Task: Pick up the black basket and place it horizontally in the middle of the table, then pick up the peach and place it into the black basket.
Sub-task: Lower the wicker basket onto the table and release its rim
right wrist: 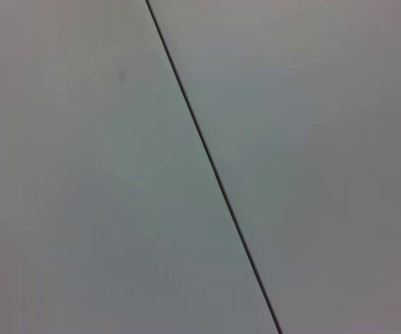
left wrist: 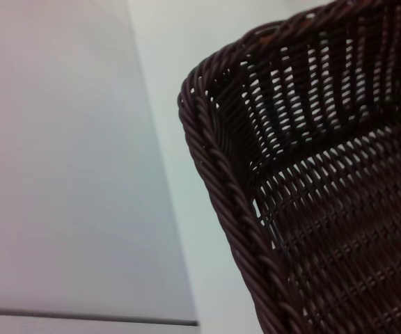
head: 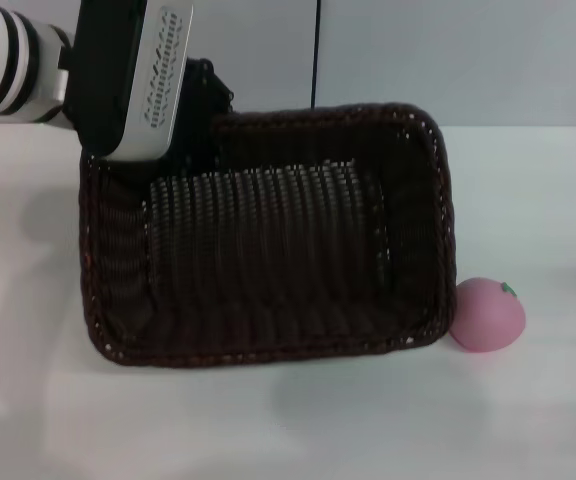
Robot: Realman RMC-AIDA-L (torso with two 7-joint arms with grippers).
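Head view: the black basket [head: 268,240] sits near the middle of the white tabletop [head: 528,200], long side running left to right, open side up, its braided rim and ribbed floor in plain sight. The peach [head: 487,314] rests on the tabletop just beside the basket's near right corner, close enough to look as if it touches the rim. The left claw [head: 203,95] is at the basket's far left corner, mostly hidden behind the arm's black and white wrist housing; whether it is wide, narrow or gripping the rim cannot be told.

Left wrist view: 1 rounded corner of the basket [left wrist: 312,181] fills the frame, braided rim and open-weave wall seen from close by, with pale tabletop [left wrist: 186,209] beside it.

Right wrist view: only a pale surface crossed by 1 thin dark line [right wrist: 214,167]; the right claw does not show.
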